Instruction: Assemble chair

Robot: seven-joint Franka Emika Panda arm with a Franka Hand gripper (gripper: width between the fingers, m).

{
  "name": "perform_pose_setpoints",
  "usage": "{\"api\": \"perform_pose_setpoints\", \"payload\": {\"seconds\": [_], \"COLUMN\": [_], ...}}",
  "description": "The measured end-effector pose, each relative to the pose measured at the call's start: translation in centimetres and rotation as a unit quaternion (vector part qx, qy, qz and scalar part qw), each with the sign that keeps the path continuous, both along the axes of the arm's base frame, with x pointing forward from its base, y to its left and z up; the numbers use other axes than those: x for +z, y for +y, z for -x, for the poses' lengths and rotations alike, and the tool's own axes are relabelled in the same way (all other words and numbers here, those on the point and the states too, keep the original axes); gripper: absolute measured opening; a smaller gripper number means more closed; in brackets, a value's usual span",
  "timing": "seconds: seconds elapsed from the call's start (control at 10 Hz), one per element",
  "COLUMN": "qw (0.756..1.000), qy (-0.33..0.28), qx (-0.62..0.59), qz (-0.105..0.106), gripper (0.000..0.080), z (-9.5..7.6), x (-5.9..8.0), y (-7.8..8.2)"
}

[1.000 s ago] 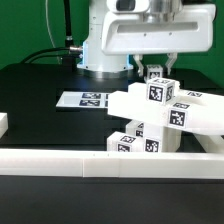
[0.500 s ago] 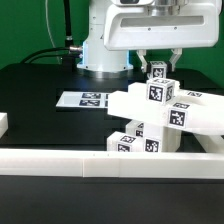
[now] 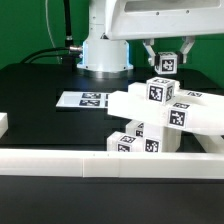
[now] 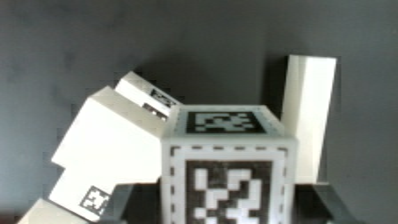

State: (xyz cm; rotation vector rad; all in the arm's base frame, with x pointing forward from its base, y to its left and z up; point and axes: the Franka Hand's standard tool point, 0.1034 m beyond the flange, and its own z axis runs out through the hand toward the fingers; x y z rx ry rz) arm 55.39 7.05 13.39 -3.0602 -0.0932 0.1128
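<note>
My gripper (image 3: pixel 167 58) hangs above the table at the exterior view's right and is shut on a small white tagged chair block (image 3: pixel 167 63), held clear of the pile. Below it lies a cluster of white tagged chair parts (image 3: pixel 160 112): flat panels, a long leg and small cubes stacked against each other. In the wrist view the held block (image 4: pixel 228 160) fills the middle, tags on its end and side, with dark fingers (image 4: pixel 146 205) beside it. Under it are a white panel (image 4: pixel 111 130) and an upright white leg (image 4: pixel 311 95).
The marker board (image 3: pixel 84 100) lies flat on the black table to the exterior view's left of the pile. A long plain white border rail (image 3: pixel 90 165) runs along the front edge, with a short end (image 3: pixel 3 123) at the left. The arm's base (image 3: pixel 105 55) stands behind.
The gripper has risen a little and moved sideways, carrying the small tagged block with it. The other parts have not moved.
</note>
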Motion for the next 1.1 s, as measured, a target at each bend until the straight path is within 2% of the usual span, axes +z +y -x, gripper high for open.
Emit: {"api": "perform_pose_setpoints", "payload": {"seconds": [0.2,0.5,1.1], "qw": [1.0,1.0,1.0], "qy": [0.0,-0.018,-0.015], "qx": [0.0,0.004,0.006], "qz": [0.0,-0.002,0.0], "gripper": [0.0285,0.0285,0.0285], "z": [0.0,-3.0,-3.1], "x": [0.0,1.0,-0.2], "y": [0.0,1.4,1.2]}}
